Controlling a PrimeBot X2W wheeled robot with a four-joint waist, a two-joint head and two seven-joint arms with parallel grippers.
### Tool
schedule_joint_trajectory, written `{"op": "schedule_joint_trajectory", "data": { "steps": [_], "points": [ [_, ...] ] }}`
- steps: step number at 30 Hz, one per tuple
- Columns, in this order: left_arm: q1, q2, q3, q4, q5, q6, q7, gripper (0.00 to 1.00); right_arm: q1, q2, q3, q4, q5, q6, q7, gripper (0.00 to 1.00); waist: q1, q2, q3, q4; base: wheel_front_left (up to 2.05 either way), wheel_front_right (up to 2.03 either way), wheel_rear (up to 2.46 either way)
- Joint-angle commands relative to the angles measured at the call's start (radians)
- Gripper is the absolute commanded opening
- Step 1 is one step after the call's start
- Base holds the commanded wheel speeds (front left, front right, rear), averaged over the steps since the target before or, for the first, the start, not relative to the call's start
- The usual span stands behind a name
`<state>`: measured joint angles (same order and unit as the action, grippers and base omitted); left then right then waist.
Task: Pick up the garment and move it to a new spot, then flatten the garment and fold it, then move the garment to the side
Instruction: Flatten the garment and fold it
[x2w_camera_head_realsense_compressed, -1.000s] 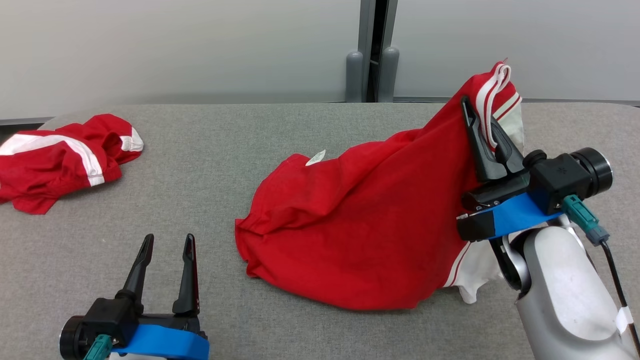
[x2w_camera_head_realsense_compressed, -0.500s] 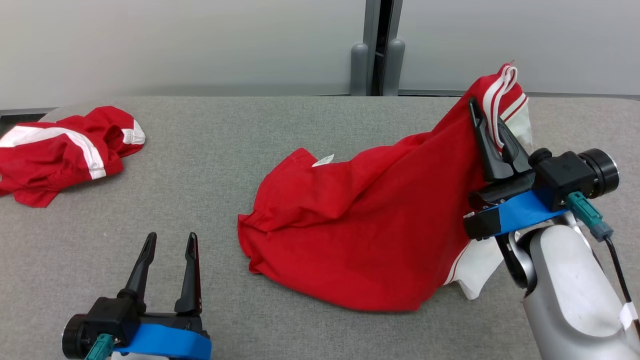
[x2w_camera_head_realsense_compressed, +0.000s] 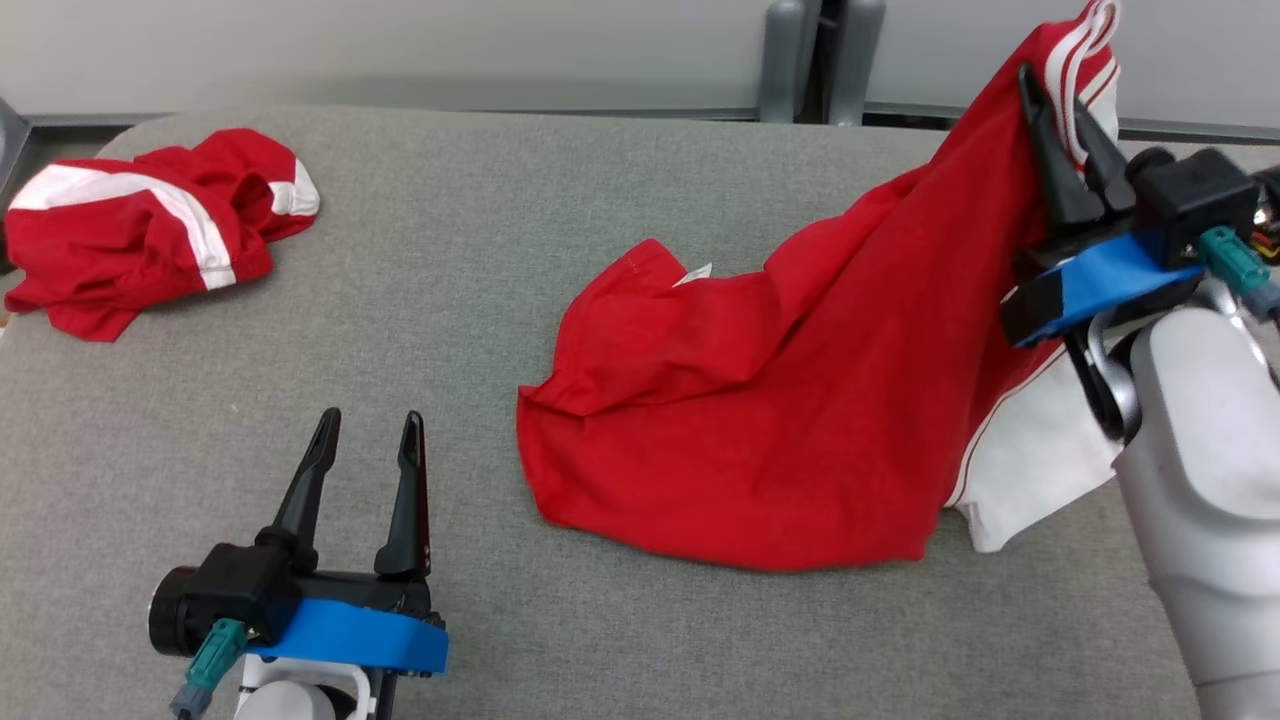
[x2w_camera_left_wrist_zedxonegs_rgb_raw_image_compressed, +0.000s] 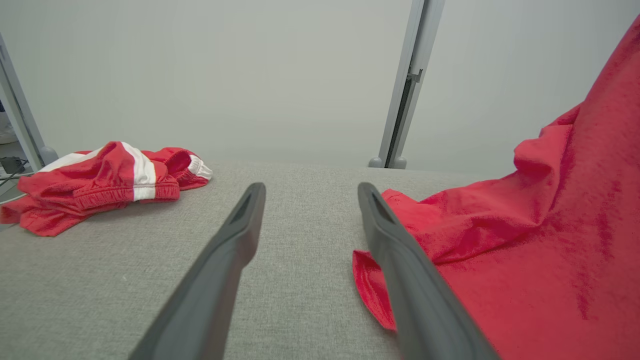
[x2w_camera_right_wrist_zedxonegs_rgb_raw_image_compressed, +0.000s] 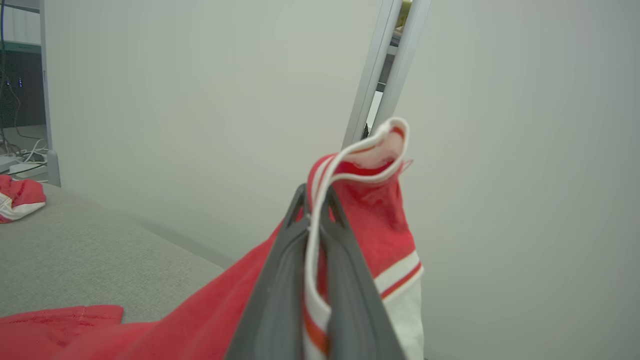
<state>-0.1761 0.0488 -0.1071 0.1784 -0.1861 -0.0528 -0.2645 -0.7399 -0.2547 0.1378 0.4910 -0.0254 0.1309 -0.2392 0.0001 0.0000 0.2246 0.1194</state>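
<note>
Evidently step one, pick-up and relocation, was in hand. Right tool (x2w_camera_head_realsense_compressed: 1050, 88) was clenched on the white-striped trim (x2w_camera_head_realsense_compressed: 1088, 40) of the red garment (x2w_camera_head_realsense_compressed: 760, 420), holding that edge raised at the right of the counter (x2w_camera_head_realsense_compressed: 450, 230). The remaining cloth sloped down from the grip and lay bunched on the counter.

Left tool (x2w_camera_head_realsense_compressed: 371, 420) was released, jaws parted, holding nothing; near the garment's left edge but apart from it.

Judgement: next move called for carrying the held edge to the new spot, lifted enough that the trailing cloth followed without snagging. The left tool was free to take a second corner for flattening.

Second red garment (x2w_camera_head_realsense_compressed: 130, 230) lay crumpled at the far left, well apart.

Labels: one small white tag (x2w_camera_head_realsense_compressed: 697, 272) at the cloth's upper edge, too small to read. No brand or other writing was legible.
</note>
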Motion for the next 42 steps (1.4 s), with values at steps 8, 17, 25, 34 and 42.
{"op": "schedule_joint_trajectory", "data": {
  "steps": [8,17,25,34,42],
  "points": [
    [-0.069,0.003,-0.069,-0.007,-0.035,0.019,0.0,1.0,-0.199,-0.047,-0.015,0.227,-0.022,0.0,-0.02,0.0,-0.0001,0.0,0.102,0.104,0.0,0.0,0.0],
    [-0.094,0.003,-0.115,-0.015,-0.055,0.037,0.0,1.0,-0.288,-0.052,-0.023,0.453,-0.045,0.0,-0.025,1.0,-0.0001,0.0,0.137,0.139,0.0,0.0,0.0],
    [-0.09,0.003,-0.106,-0.009,-0.045,0.043,0.0,1.0,-0.23,-0.043,-0.047,0.451,-0.004,0.0,-0.026,1.0,-0.0001,0.0,0.117,0.102,0.0,0.0,0.0],
    [-0.041,0.003,-0.055,0.002,-0.008,0.021,0.0,1.0,0.022,-0.017,-0.105,0.179,0.031,0.0,-0.025,1.0,-0.0001,0.0,0.028,0.006,0.0,0.0,0.0],
    [0.0,0.003,-0.015,0.005,0.013,0.008,0.0,1.0,0.308,0.023,-0.191,-0.046,0.027,0.0,-0.025,1.0,-0.0001,0.0,-0.031,-0.046,0.0,0.0,0.0]
  ]
}}
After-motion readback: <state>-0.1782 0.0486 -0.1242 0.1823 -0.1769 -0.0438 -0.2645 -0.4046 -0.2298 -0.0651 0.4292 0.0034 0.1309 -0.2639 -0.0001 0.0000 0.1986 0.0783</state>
